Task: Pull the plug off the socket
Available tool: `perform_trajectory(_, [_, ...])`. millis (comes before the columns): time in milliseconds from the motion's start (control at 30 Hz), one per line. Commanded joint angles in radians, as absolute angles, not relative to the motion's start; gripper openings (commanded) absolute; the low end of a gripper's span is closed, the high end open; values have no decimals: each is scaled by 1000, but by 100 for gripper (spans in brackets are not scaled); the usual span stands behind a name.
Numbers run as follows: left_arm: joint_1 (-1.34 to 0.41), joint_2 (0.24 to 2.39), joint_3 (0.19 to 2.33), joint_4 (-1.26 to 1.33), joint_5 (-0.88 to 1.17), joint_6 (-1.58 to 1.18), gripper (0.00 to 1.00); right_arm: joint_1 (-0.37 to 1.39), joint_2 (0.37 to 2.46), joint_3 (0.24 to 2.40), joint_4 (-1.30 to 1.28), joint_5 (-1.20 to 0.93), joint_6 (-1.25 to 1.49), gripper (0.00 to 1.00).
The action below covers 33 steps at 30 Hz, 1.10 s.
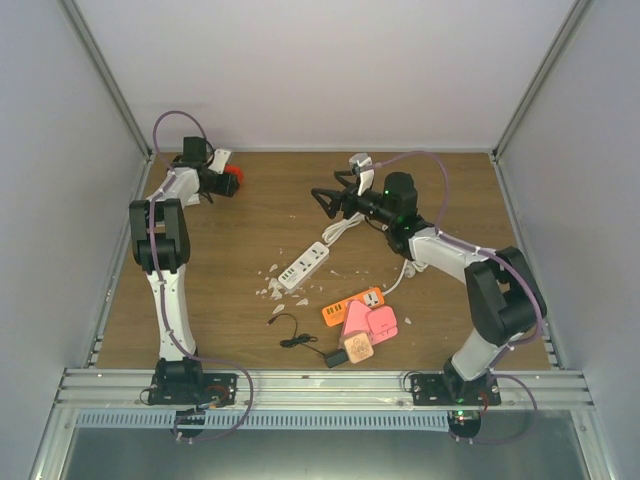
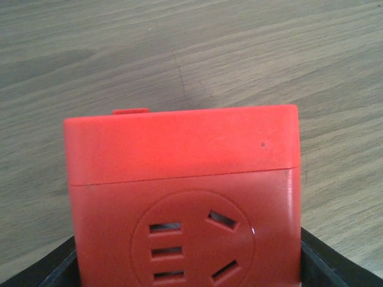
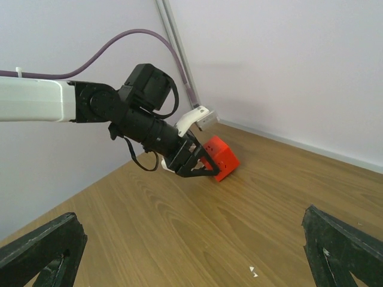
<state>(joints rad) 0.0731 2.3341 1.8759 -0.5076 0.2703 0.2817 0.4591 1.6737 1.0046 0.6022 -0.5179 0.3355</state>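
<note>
Jaws on the left gripper [image 3: 208, 160] are clamped against 2 opposite sides of the red socket cube [image 2: 182, 197], holding it low over the wooden table [image 1: 250, 230] at the far-left corner, close to the walls; I can't tell whether the cube touches the wood. Jaws on the right gripper [image 1: 321, 203] stand wide apart with nothing between them. Its 2 fingers [image 3: 42, 248] frame bare table in its own wrist view and are aimed across at the cube, which lies well apart from them. The cube's face toward the left wrist camera shows only bare slots, with no plug seated there, and none sticks out of the sides seen from the right wrist. So I'd judge that either the plug is already out or it sits on a face no view shows; I cannot tell which. Nearer the arms lie a white power strip [image 1: 304, 265], an orange socket block [image 1: 352, 305], pink adapters [image 1: 372, 322] and a black cable [image 1: 292, 335], none in either gripper. If a pull remains, the socket is secured and the right gripper has the whole reach across to make.
</note>
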Motion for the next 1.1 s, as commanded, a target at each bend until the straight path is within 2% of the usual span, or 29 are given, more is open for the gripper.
perform_trajectory(0, [78, 2349, 1911, -499, 275, 298, 58, 441, 1694, 1048, 589, -517, 308, 100])
perform_trajectory(267, [78, 2341, 1910, -510, 282, 302, 76, 407, 1711, 1120, 376, -572, 146, 100])
perform_trajectory(667, [76, 2256, 1911, -520, 303, 330, 98, 371, 1765, 1259, -41, -711, -408, 100])
perform_trajectory(933, [75, 2102, 1824, -475, 286, 365, 99, 367, 1907, 1461, -446, -745, -963, 99])
perform_trajectory(1067, [75, 2037, 1787, -476, 313, 366, 99, 367, 2001, 1592, -627, -696, -1188, 92])
